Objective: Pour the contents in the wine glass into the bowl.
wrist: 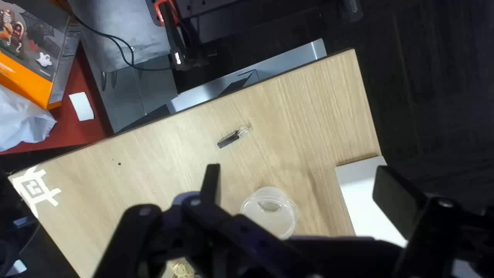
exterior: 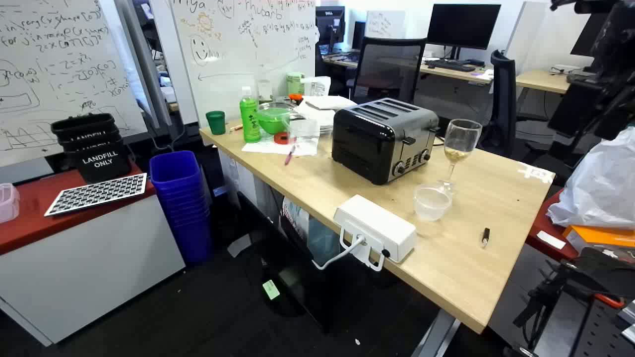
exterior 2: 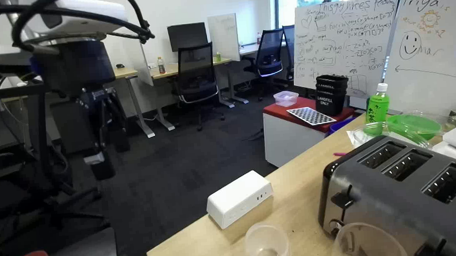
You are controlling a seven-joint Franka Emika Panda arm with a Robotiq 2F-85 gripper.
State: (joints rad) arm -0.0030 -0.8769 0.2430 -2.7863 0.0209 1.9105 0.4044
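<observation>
Right here at the wrist, my gripper (wrist: 297, 177) has its jaws spread wide, and I've got hold of nothing. Twelve is the top of each view: between the fingers, at seven o'clock and farther off than the tips, I see the bowl (wrist: 270, 212), partly covered by the gripper. A small black-and-clear object (wrist: 230, 139) lies at ten; the white box (wrist: 357, 189) is at four, partly behind a finger. Over to an exterior view: the wine glass (exterior: 461, 138) stands upright at one o'clock from the bowl, its foot just beside it, touching or not I can't tell, pale contents (exterior: 455, 154) low in its cup. The toaster (exterior: 377, 144) sits at eleven on the wooden table (exterior: 461, 267).
</observation>
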